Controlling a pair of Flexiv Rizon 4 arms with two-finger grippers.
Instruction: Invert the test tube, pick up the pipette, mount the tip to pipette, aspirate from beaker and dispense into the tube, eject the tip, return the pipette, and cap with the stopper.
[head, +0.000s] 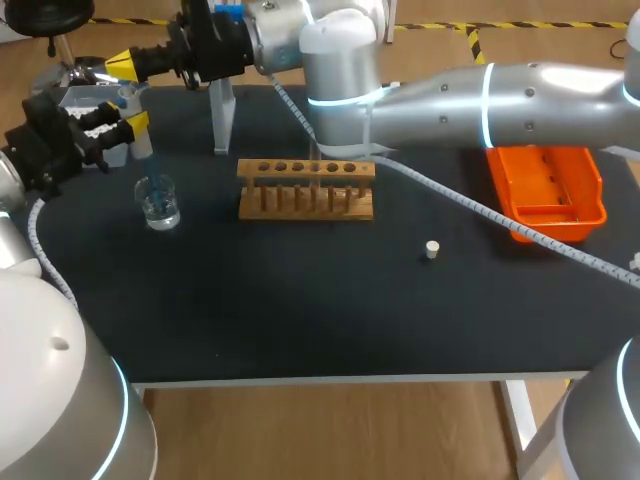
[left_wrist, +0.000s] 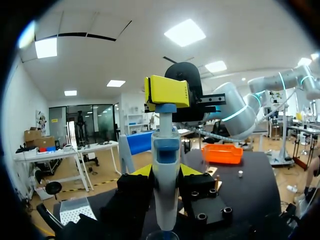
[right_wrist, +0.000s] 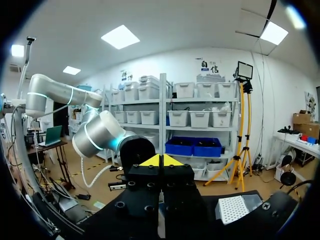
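"Glass beaker (head: 158, 205) first — where does it stand?"

"Near the table's left end in the head view, with clear liquid in its bottom. The pipette (left_wrist: 165, 165) hangs upright directly above it, its thin lower end at the beaker's mouth. Whether it dips into the liquid I cannot tell."

"Who holds the pipette?"

"The left gripper (head: 128, 127), its 2 fingers clamped on the body from both sides. The right arm lies stretched across the table. The right gripper (head: 122, 65) has its fingers pressed together with nothing between them, and its yellow tip sits on the plunger button at the pipette's top."

"So how far along are we?"

"I judge this to be the aspirate step. The pipette is picked up, and going by that thin end a tip seems mounted. 4 steps are left: dispensing into the tube, ejecting the tip, returning the pipette, capping."

"And the tube?"

"The wooden rack (head: 305, 190) stands at mid-table, well apart from the beaker. I cannot make out the tube among its holes, so I cannot say the inversion is done. The stopper (head: 432, 249) lies on the dark tabletop to the right of the rack, apart from it — capping is plainly not done. An orange tray (head: 598, 190) sits at the far right."
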